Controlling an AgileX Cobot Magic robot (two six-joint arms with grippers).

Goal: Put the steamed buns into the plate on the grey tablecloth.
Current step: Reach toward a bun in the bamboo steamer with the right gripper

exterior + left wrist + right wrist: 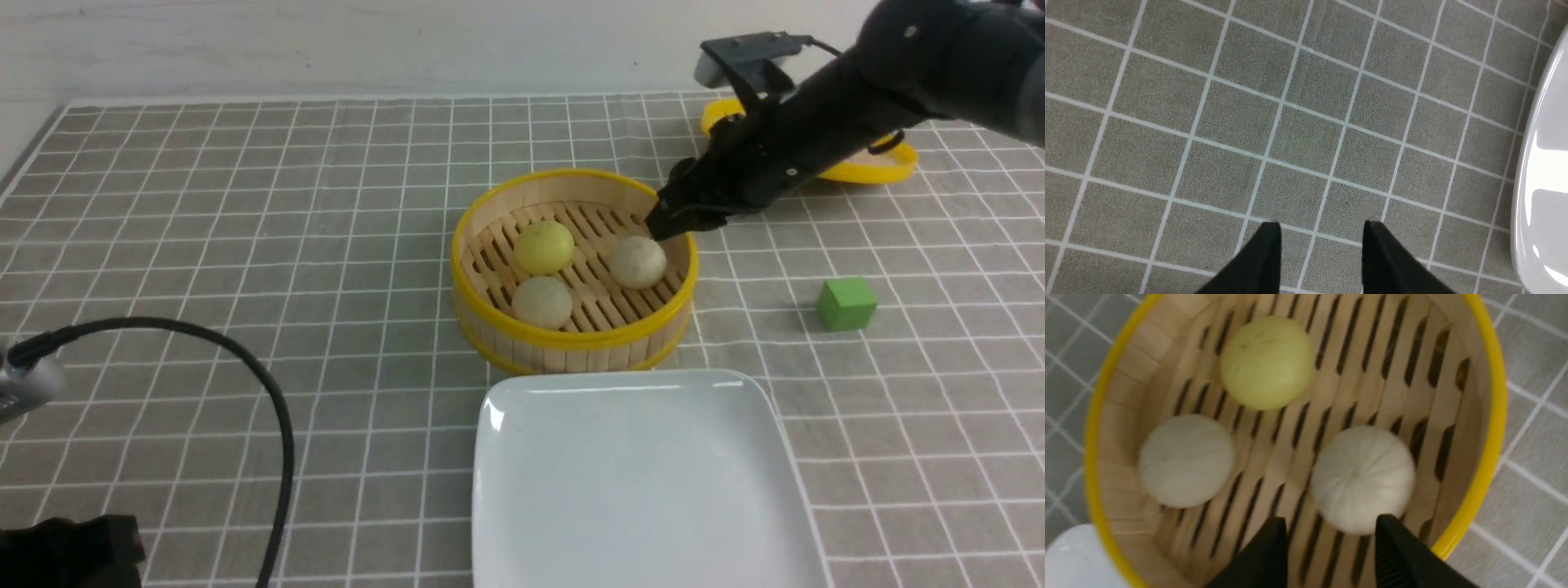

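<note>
Three steamed buns lie in a bamboo steamer: a yellow-green one, a pale one in front of it, and another pale one on the right. My right gripper hangs over the steamer's far right rim, just above that right bun. In the right wrist view it is open, with the pale bun just ahead of its fingertips and nothing held. The white square plate sits empty on the grey tablecloth, in front of the steamer. My left gripper is open over bare cloth beside the plate's rim.
A yellow-rimmed round lid lies at the back right, partly behind my right arm. A green cube sits right of the steamer. A black cable arcs over the cloth at the front left, above my left arm's dark gripper.
</note>
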